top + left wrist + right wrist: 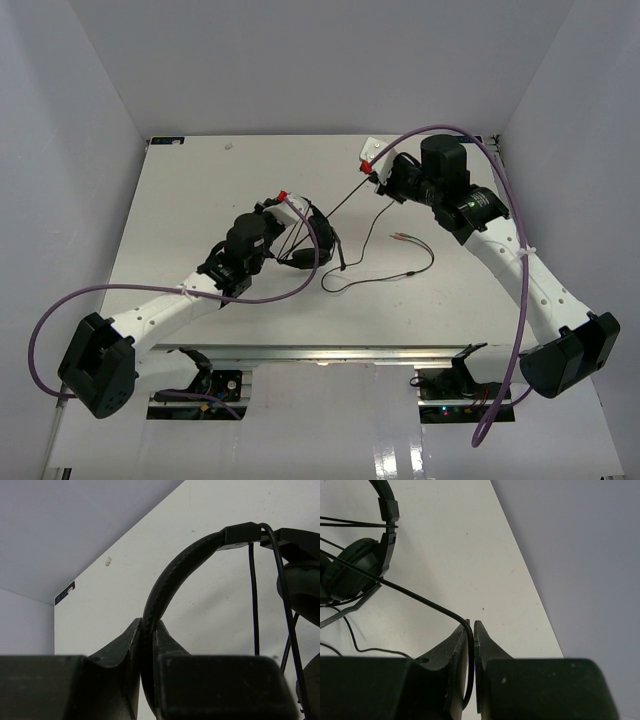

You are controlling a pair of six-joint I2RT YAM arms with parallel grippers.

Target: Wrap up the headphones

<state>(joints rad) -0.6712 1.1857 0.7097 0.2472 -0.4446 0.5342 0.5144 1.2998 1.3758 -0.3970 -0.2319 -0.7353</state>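
Observation:
The black headphones (312, 243) sit at the table's middle. My left gripper (290, 207) is shut on their curved headband (167, 582); in the left wrist view the band runs down between my jaws (148, 630), with an earcup (300, 587) at the right edge. My right gripper (372, 168), at the back right, is shut on the thin black cable (345, 195), which runs taut from the headset. In the right wrist view the cable (420, 599) bends down into my jaws (471, 626). The rest of the cable lies loose on the table, ending in pink and green plugs (399, 238).
White walls close in the table (200, 190) on three sides. Thick purple robot cables (290, 290) arc over both arms. A metal rail (330, 352) runs along the near edge. A loose cable loop (400, 275) lies right of the headset.

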